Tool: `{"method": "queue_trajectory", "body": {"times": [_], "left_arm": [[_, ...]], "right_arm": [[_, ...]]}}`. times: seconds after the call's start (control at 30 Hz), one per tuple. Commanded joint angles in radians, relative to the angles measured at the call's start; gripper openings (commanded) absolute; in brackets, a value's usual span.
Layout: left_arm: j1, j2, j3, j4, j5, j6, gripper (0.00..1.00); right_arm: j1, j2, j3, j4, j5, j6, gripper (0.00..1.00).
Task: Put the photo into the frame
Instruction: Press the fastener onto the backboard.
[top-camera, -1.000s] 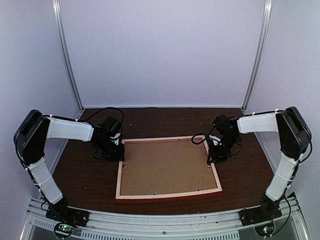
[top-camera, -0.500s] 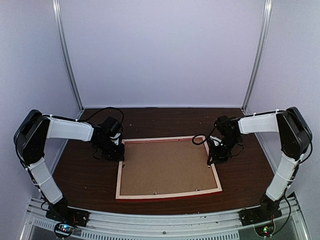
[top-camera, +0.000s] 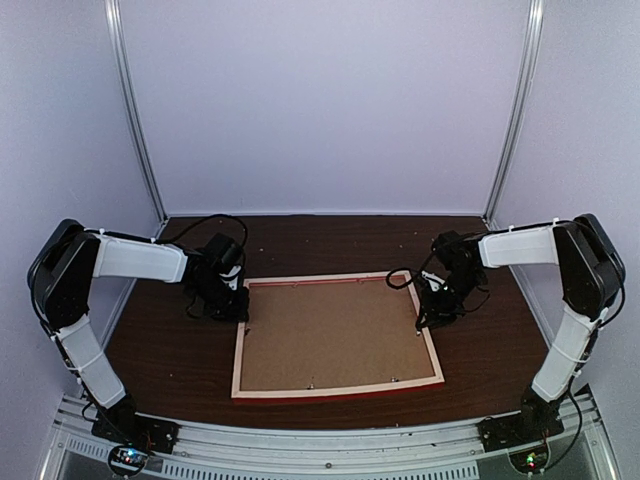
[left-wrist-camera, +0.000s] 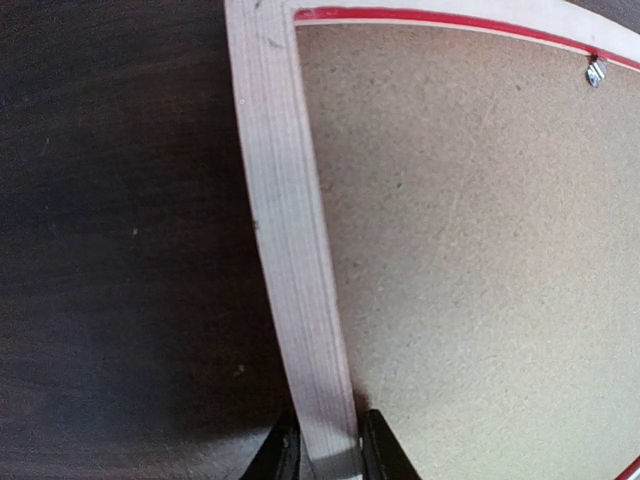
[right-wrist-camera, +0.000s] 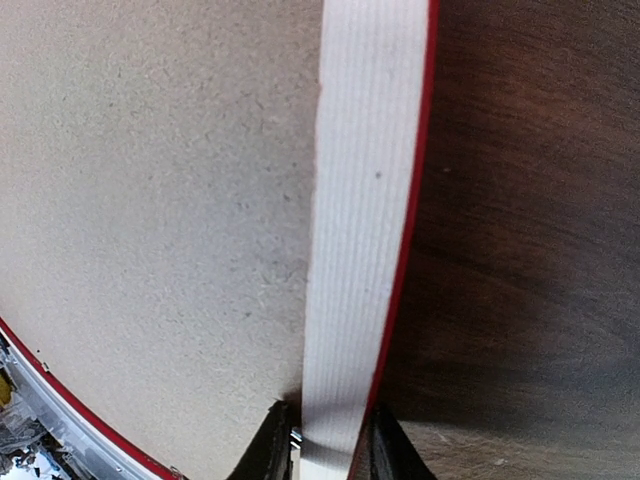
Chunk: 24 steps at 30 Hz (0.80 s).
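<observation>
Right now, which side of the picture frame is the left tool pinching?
The pale wooden picture frame's left rail, near its far corner; the left tool straddles it.

Pale lilac booth around a dark table

Plain, pale lilac wall panels (top-camera: 320, 100) close the back and both sides; two slanted silver metal poles (top-camera: 135, 110) mark the rear corners; the dark brown wood-grain table (top-camera: 330, 245) fills the floor; a silver ribbed aluminium rail (top-camera: 330, 440) edges its near side; light is soft and even.
</observation>
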Motion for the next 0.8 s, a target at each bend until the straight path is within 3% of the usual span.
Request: {"method": "queue_trajectory", "body": {"times": [0.0,0.47,0.77], "left_arm": [[-0.014,0.042,-0.006,0.003,0.020,0.023,0.23],[-0.014,0.031,-0.014,-0.003,0.007,0.022,0.23],[-0.014,0.028,-0.015,-0.005,0.008,0.022,0.23]], "right_arm": [[-0.002,0.000,-0.026,-0.064,0.064,-0.048,0.24],[0.013,0.048,0.060,-0.200,0.140,-0.155,0.19],[0.012,0.081,0.097,-0.170,0.001,-0.159,0.23]]}}
